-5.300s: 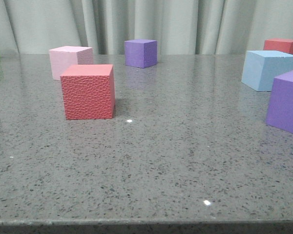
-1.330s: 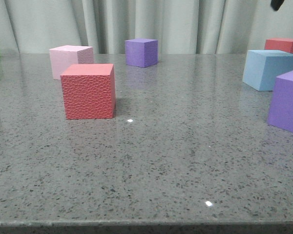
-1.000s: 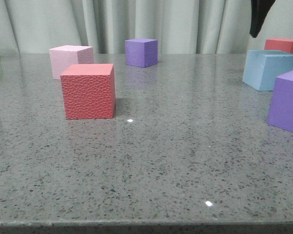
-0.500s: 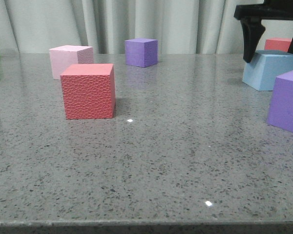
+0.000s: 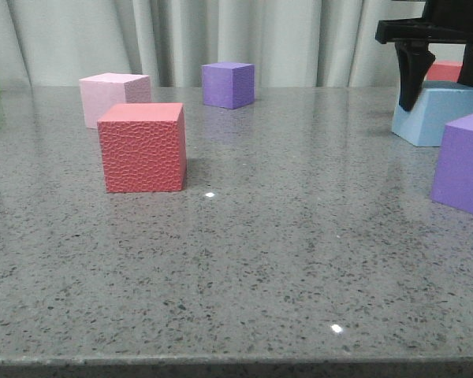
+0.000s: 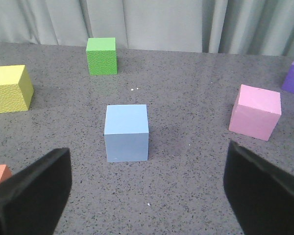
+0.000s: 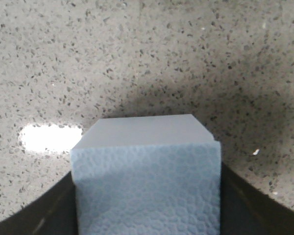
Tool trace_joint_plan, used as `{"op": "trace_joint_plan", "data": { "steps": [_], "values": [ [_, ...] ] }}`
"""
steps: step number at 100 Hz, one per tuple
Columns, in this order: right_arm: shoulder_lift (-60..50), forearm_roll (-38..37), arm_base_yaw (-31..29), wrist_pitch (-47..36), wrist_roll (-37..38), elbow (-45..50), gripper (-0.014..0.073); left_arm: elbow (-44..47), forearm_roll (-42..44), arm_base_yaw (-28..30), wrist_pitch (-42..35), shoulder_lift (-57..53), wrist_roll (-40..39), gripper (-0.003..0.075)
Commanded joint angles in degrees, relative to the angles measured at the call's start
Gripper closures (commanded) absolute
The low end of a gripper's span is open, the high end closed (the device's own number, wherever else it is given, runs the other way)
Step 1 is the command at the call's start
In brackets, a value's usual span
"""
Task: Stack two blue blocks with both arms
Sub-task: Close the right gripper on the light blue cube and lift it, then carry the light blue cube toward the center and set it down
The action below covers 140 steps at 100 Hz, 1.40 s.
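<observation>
Red cube, pink cube, purple cubes apart.

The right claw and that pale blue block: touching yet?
Yes. The right wrist view shows the blue block filling the space between the right gripper's dark fingers, in contact with them.

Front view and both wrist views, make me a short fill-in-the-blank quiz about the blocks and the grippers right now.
1. The right gripper straddles a block whose colour is pale ____.
2. In the front view, the cube directly behind the red textured cube is ____.
3. The left gripper is open and holds ____; a second blue block sits on the table ahead of it.
4. In the left wrist view, the cube near the curtain is ____.

Missing words: blue; pink; nothing; green
</observation>
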Motion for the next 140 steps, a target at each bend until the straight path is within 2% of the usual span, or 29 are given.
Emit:
{"op": "trace_joint_plan", "data": {
  "steps": [1, 16, 37, 60, 96, 112, 140],
  "values": [
    [-3.28, -0.46, 0.04, -2.14, -0.74, -1.84, 0.0288, -1.85, -0.61, 0.09, -3.76, 0.33, -0.16, 0.0111],
    [-3.62, -0.06, 0.04, -1.61, -0.71, -2.12, 0.0288, -1.85, -0.61, 0.09, -3.76, 0.33, -0.16, 0.0111],
    [-3.62, 0.51, 2.33, 2.71, 4.99, -8.33, 0.0288, -1.85, -0.61, 0.09, -3.76, 0.33, -0.16, 0.0111],
    [-3.55, 0.51, 8.88, 3.59, 14.25, -15.02, 0.0288, -1.85, -0.61, 0.09, -3.76, 0.33, -0.16, 0.0111],
    [-2.63, 0.51, 18.79, -1.18, 20.09, -16.88, 0.0288, -1.85, -1.28, 0.09, -3.76, 0.33, -0.16, 0.0111],
    [0.05, 0.51, 20.86, -0.51, 22.01, -20.15, 0.0288, -1.85, -1.28, 0.09, -3.63, 0.33, -0.16, 0.0111],
    [8.46, 0.45, 24.33, 2.34, 26.49, -31.28, 0.0288, -1.85, -1.28, 0.09, -3.63, 0.33, -0.16, 0.0111]
  ]
}}
